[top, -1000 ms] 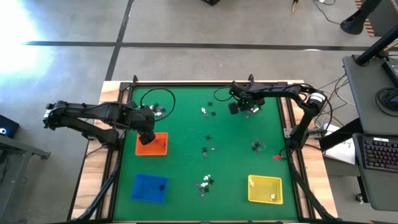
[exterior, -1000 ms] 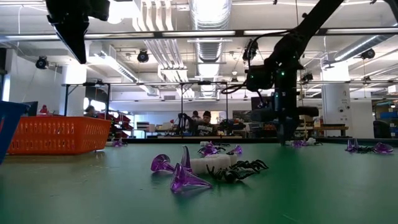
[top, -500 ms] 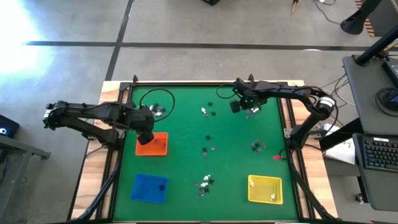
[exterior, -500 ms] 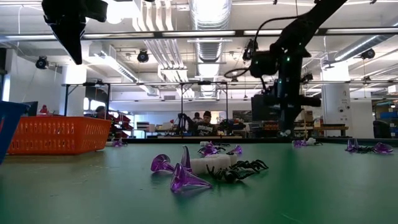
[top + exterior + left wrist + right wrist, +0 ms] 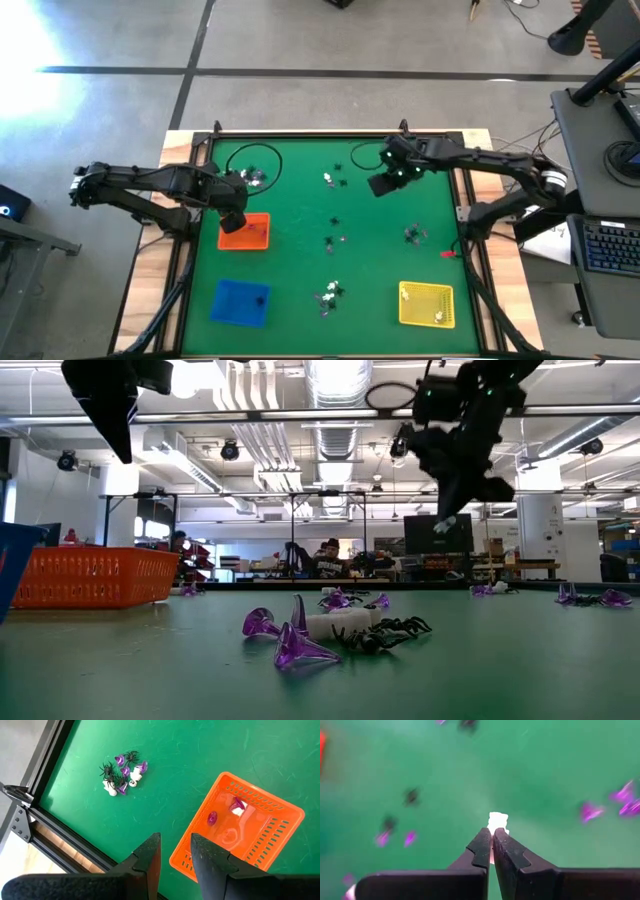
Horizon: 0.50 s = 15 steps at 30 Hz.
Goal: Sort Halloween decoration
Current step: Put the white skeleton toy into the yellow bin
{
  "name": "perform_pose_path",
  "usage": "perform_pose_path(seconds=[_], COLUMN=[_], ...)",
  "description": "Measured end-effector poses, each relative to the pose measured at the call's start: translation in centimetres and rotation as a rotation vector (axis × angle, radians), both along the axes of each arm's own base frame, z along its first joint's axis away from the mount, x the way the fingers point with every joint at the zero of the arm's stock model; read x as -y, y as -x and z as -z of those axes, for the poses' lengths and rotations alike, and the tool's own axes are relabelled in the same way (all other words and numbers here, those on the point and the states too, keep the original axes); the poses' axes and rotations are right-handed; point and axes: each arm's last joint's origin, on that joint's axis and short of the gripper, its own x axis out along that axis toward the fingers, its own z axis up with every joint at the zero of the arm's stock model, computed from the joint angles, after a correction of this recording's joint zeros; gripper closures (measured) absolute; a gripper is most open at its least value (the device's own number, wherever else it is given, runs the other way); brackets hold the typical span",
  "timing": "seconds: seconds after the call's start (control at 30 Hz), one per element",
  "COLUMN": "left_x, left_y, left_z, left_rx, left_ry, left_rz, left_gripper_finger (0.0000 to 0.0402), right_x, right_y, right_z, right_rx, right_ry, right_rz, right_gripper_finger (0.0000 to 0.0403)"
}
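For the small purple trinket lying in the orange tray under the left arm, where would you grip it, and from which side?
Grip the small purple trinket across its narrow body, coming straight down from above. It lies loose on the floor of the orange mesh plastic tray, whose walls block a sideways approach. The left gripper hovers there, open.

The table [image 5: 300,235] carries three trays. One tray [image 5: 244,231] sits on the left side, mid-depth; a second tray [image 5: 240,301] lies nearer the front edge, directly before the first; a third tray [image 5: 426,305] occupies the front right. Trinkets lie in scattered clusters: one cluster [image 5: 256,178] at the rear left, behind the first tray; one [image 5: 333,180] at the rear centre; one [image 5: 335,241] at mid-table; one [image 5: 329,294] at the front centre, between the two front trays; one [image 5: 413,236] on the right side. Two trinkets [image 5: 236,806] lie inside the first tray. The left gripper [image 5: 236,217] hangs above that tray's rear edge. The right gripper [image 5: 383,184] hangs over the rear right area, clear of the surface, with a trinket [image 5: 497,820] between its fingertips.
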Motion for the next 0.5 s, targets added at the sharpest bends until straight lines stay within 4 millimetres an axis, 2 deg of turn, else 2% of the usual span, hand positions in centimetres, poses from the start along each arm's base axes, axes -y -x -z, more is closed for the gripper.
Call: perform_pose_path(seconds=[0.23,0.5], left_x=[0.0,0.0], left_y=[0.1,0.4], left_z=[-0.1,-0.3], left_rx=[-0.003,-0.006], left_ry=[-0.004,-0.013], left_rz=[0.021,0.07], left_gripper_finger=[0.0313,0.0313], right_x=[-4.6,-10.7], right_y=[0.7,1.1], right_z=[-2.0,-3.2], right_rx=[0.028,0.038], right_ry=[-0.08,-0.198], right_rz=[-0.045,-0.072], right_gripper_finger=[0.0394,0.0394])
